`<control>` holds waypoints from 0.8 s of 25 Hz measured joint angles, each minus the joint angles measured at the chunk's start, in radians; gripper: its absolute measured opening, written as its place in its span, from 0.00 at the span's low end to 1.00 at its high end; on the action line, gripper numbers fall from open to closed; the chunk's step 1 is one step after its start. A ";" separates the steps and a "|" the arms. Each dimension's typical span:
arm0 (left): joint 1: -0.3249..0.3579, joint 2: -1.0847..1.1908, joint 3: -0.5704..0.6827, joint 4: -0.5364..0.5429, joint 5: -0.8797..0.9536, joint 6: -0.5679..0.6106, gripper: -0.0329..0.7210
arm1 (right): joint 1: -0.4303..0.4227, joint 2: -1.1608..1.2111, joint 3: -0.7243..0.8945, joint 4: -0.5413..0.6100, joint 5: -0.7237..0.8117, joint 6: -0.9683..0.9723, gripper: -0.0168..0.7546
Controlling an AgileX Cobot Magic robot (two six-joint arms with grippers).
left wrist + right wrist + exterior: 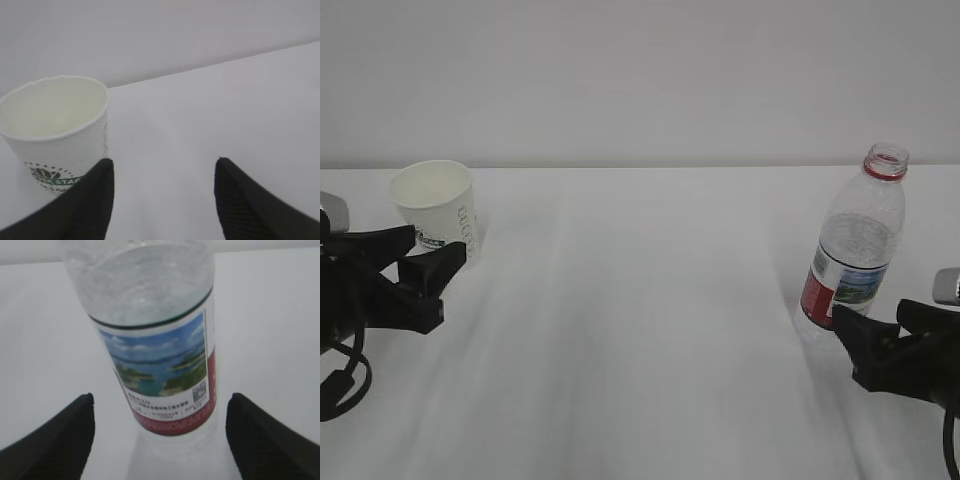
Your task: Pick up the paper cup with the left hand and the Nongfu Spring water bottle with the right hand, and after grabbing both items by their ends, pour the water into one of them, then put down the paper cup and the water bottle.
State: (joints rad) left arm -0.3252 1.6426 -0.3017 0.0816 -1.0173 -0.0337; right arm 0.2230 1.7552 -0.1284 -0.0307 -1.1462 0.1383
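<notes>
White table point(640, 330) fills the lower scene, back edge running straight across against a plain pale wall point(640, 70); wide bare stretch of tabletop between the two arms, nothing in the middle. Left hand point(420, 262) comes in low from the left edge, black body with cable looped below, fingers pointing right and slightly up toward the cup; jaws partly closed, still well apart. In the left wrist view both black fingertips point(95, 200) show at the bottom with open table between them, and the cup sits just past the left finger, off to the side rather than centred in the gap; whether that finger touches the cup wall is hard to tell. Right hand point(870, 335) enters low from the right edge, grey plate at the frame border, fingers pointing left at the bottle's base; jaws wide apart, not gripping. Right wrist view shows the two fingertips point(65, 440) flanking the bottle with clear gaps on both sides. Nongfu Spring water bottle point(853, 250) stands upright on the right side of the table, uncapped, red neck ring on top, red-and-white landscape label low on the body, just beyond the right fingers. Water level inside can't be made out. Paper cup point(438, 212) stands upright at far left near the back edge, mouth open, looks empty, logo facing the gripper.
</notes>
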 joint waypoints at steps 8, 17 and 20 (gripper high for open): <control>0.000 0.001 0.000 0.019 -0.002 0.000 0.65 | 0.000 0.062 -0.059 -0.004 0.000 0.000 0.88; 0.000 0.036 0.000 0.019 -0.002 0.000 0.65 | 0.000 0.093 -0.103 -0.004 0.000 0.000 0.88; 0.000 0.060 0.000 0.019 -0.002 0.000 0.65 | 0.000 0.093 -0.124 -0.004 0.000 0.000 0.88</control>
State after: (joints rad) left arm -0.3252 1.7024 -0.3017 0.1006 -1.0198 -0.0337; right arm 0.2230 1.8484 -0.2528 -0.0343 -1.1462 0.1383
